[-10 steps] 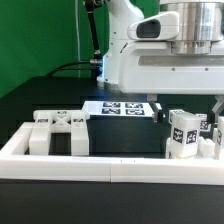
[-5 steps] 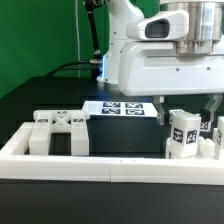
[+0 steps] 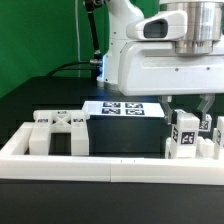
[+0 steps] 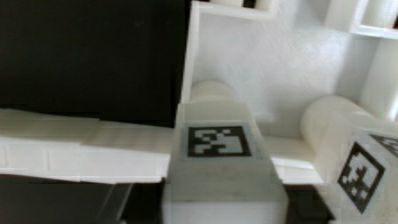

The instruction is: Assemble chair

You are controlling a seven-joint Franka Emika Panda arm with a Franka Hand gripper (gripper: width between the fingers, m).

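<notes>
We see the gripper (image 3: 187,106) hanging with fingers partly closed, most likely clamping a block. Directly below it stands the tagged white chair block (image 3: 184,138), upright; most likely in its grip. Just beside that, a second tagged block (image 4: 365,165). Well off from the gripper, the other chair blocks (image 3: 57,130).

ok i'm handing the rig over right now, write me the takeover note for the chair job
The gripper: jaws closed on a tagged chair part, most likely holding it, at the exterior view's right.
Parts: a second tagged part stands close beside that one. A cluster of white blocky parts sits at the exterior view's left. All are behind the white rail. The marker board lies further back, between the two groups.
Done: no joined parts visible.
Left: probably turn the tagged chair part, then all the joining.
</notes>
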